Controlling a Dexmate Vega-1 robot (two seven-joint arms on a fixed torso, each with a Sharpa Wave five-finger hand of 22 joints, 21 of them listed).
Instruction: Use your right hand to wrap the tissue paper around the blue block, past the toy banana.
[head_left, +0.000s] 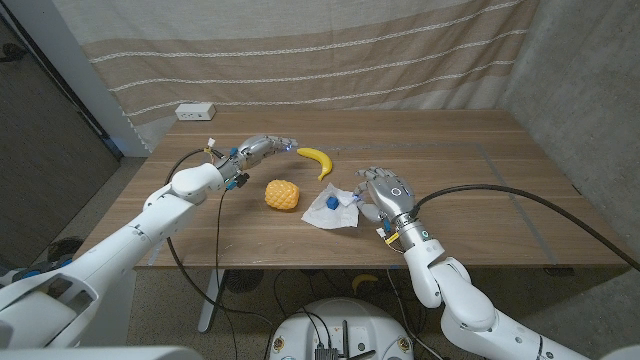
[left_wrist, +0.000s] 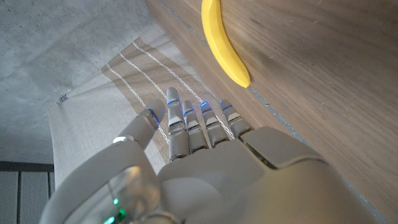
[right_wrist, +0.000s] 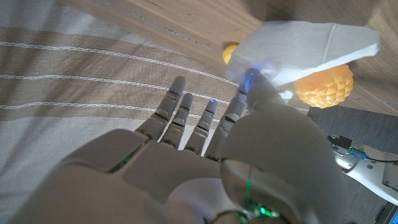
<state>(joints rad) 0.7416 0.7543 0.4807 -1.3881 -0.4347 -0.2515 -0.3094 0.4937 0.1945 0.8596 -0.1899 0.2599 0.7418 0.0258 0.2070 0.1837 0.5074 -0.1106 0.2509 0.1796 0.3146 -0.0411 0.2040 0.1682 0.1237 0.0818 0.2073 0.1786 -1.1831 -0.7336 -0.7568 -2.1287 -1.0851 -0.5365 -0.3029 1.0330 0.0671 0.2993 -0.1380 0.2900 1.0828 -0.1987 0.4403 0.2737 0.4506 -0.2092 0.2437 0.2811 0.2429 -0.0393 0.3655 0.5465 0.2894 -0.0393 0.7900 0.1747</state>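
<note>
One edge of the tissue paper (head_left: 337, 208) is pinched by the right hand (head_left: 385, 190), with the blue block (head_left: 329, 201) just to its left.

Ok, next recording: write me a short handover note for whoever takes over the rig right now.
Left hand: holds nothing, fingers extended, raised near the toy banana.
Right hand: at the right edge of the tissue paper; the right wrist view shows the tissue lifted at the thumb, though a firm grip is unclear.
Blue block sits on the tissue, still uncovered, with the yellow pineapple toy to its left.
Done: tissue edge raised.
Left: fold the tissue over and around the block.
</note>
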